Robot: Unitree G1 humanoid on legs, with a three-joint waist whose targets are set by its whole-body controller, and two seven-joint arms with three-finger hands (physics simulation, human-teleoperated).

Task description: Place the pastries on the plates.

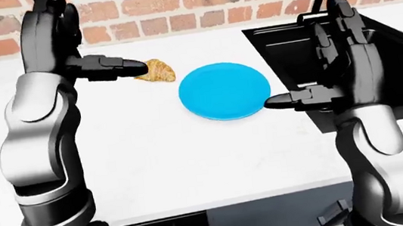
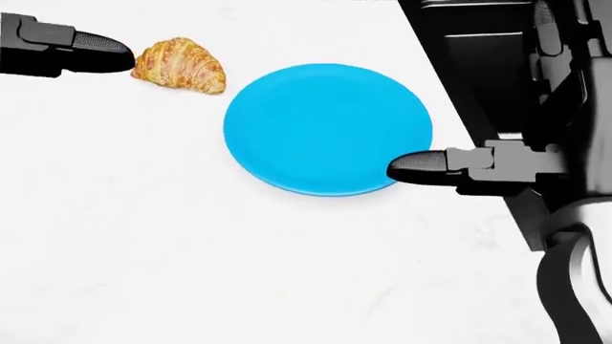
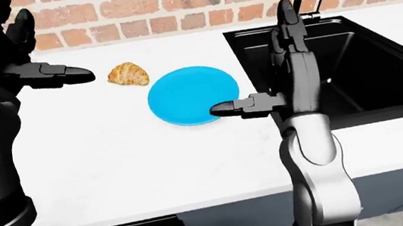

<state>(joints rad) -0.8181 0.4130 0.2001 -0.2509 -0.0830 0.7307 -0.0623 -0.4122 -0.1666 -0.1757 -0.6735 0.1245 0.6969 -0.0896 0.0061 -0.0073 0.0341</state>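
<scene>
Croissant (image 2: 180, 64): lying on the white counter (image 2: 191, 251), just left of the blue plate (image 2: 328, 127), not touching it.
Left hand (image 2: 57, 46): hovering spread wide, fingertip beside the croissant's left end.
Right hand (image 2: 478, 166): reaching wide open, fingertip overlapping the plate's lower-right rim.
Sink (image 3: 348, 67): sitting right of the plate.

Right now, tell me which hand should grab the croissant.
Left. The left hand hovers open with a fingertip just left of the croissant on the counter. The right hand is open over the lower-right edge of the plate, beside the sink, so it would have to cross the plate.
</scene>
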